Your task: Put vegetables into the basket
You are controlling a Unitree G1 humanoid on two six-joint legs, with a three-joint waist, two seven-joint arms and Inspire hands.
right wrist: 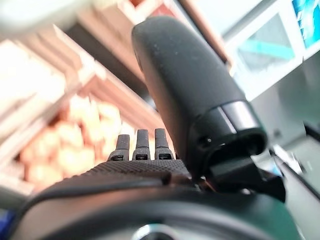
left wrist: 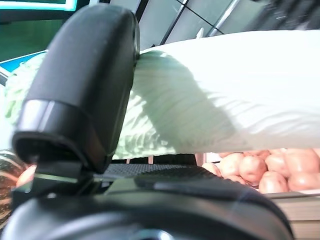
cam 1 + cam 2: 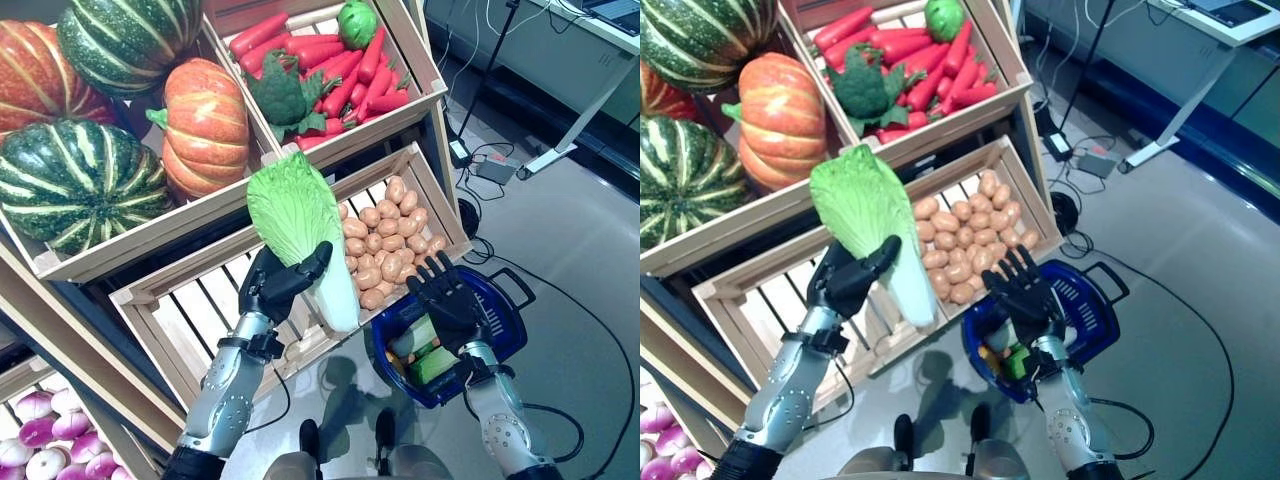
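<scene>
— Nearest first: what do your hands hold?
— My left hand (image 3: 275, 285) grips the cabbage (image 3: 300, 225), thumb across it; its fingers are hidden. My right hand (image 3: 447, 297), fingers spread, holds nothing.
— Beyond?
— It covers part of the blue basket (image 3: 505, 330). Potatoes (image 3: 385, 240) lie farther back.
</scene>
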